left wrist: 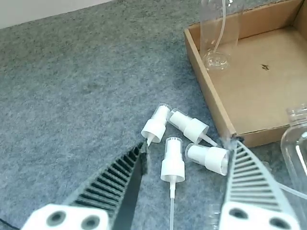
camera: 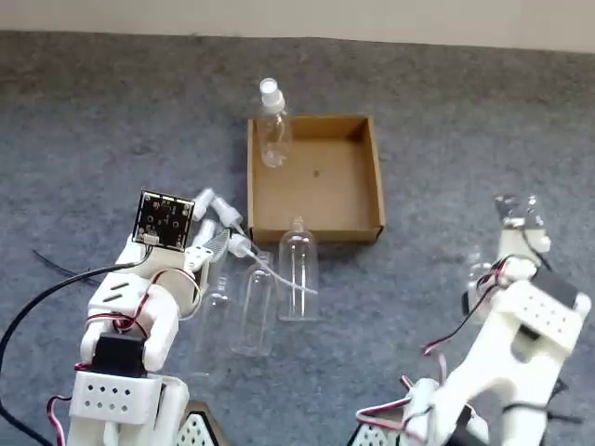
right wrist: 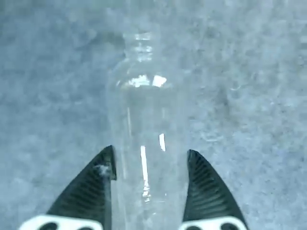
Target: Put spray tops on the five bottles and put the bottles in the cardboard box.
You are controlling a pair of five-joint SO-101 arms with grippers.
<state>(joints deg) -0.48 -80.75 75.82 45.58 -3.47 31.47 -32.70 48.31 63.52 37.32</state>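
Note:
The cardboard box point(camera: 316, 177) point(left wrist: 211, 96) sits mid-table. One bottle with a white spray top point(camera: 271, 125) point(left wrist: 218, 33) leans in its far left corner. Three clear uncapped bottles point(camera: 297, 269) lie side by side in front of the box. Several loose white spray tops point(left wrist: 172, 160) point(camera: 209, 206) lie by the box's near left corner. My left gripper point(left wrist: 188, 147) point(camera: 212, 243) hangs open just over them. Another uncapped clear bottle point(right wrist: 144, 120) point(camera: 516, 216) lies at the right, with my right gripper point(right wrist: 151, 165) closed on it, a finger on each side.
Grey carpet covers the table. A black cable point(camera: 56, 269) trails at the left beside the left arm. The nearest lying bottle point(left wrist: 295, 143) is right beside the left gripper's finger. Bare carpet stretches to the far left and far right of the box.

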